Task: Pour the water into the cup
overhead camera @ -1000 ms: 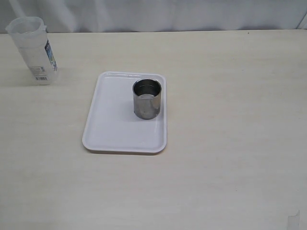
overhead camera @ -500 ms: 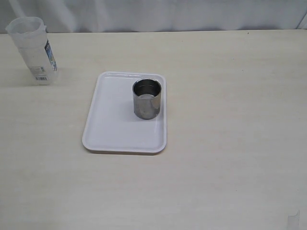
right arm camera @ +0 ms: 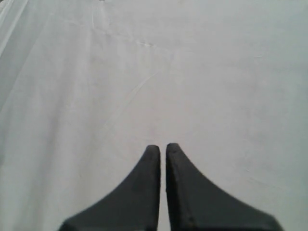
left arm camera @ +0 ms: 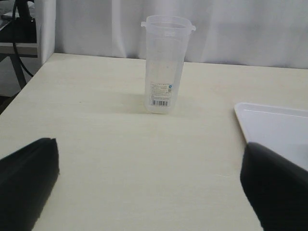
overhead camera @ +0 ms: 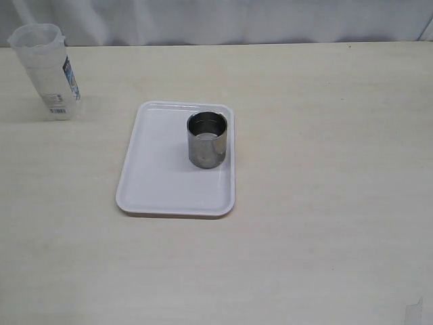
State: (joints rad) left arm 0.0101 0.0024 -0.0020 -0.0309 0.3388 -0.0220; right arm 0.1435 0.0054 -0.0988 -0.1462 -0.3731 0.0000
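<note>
The tray point(overhead camera: 155, 176) lies flat on the tabletop point(overhead camera: 325, 169), and the cup point(overhead camera: 207, 139) stands upright on it, close to the tray's right rim, about midway along it. The cup's mouth is open and its inside is dark and shiny; whether there is water in it I cannot tell.

Off the tray, well out past its far left corner, a container point(overhead camera: 49, 71) stands upright on the tabletop, its label turned towards the tray. It looks clear most of the way up, and I can make out no liquid level in it.

The left claw point(left arm camera: 149, 147) is spread wide, its two dark fingers point(left arm camera: 29, 183) far apart with only bare tabletop between them. It holds nothing and touches nothing; the container stands well ahead of it, and a corner of the tray shows just beside one finger.

The right claw point(right arm camera: 162, 147) is closed, its fingertips all but meeting with a thin slit between, and it grips nothing. It faces plain white cloth point(right arm camera: 192, 72).
</note>
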